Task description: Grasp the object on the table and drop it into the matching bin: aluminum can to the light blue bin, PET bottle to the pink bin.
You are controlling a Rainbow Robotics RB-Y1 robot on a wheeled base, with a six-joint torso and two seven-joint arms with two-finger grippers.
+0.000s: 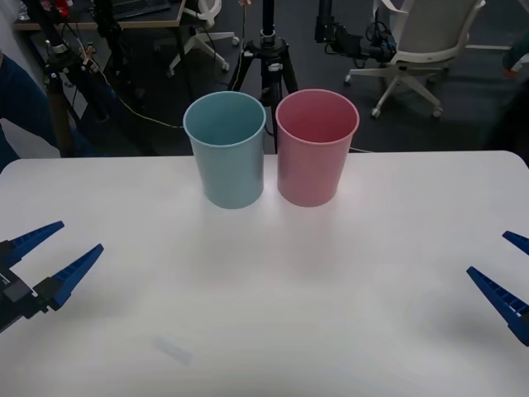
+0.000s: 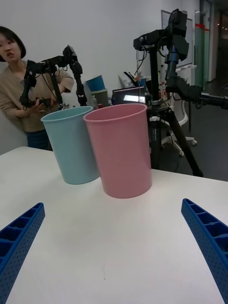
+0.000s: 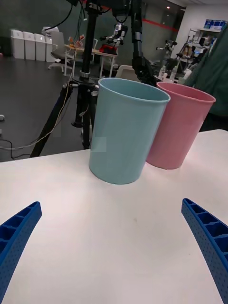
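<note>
Left gripper [image 1: 59, 255] hovers low over the near left part of the table [image 1: 273, 314], its blue ribbed fingers spread apart with nothing between them. Right gripper [image 1: 506, 271] sits at the near right edge of the table, fingers likewise apart and holding nothing.

Ahead of both, toward the far edge of the white tabletop, stand the two bins, upright and just beside each other. The light blue bin [image 1: 226, 149] is on the robot's left, the pink bin [image 1: 316, 146] on its right. From above, their rims look almost touching; whether they actually touch cannot be told. The stretch of table between the grippers and the bins is bare white surface, with nothing blocking either gripper's line to the bins.

The can cannot be located on the table; the bin interiors seen from above are too shadowed to tell what they hold.

Beyond the far table edge stand a black tripod [image 1: 266, 62] and office chairs [image 1: 421, 50] on a dark floor.

The left wrist view puts the light blue bin [image 3: 126, 133] nearer, partly covering the pink one [image 3: 183, 128]. The right wrist view reverses this: pink bin [image 2: 121, 149] in front, light blue bin [image 2: 71, 145] behind it.
</note>
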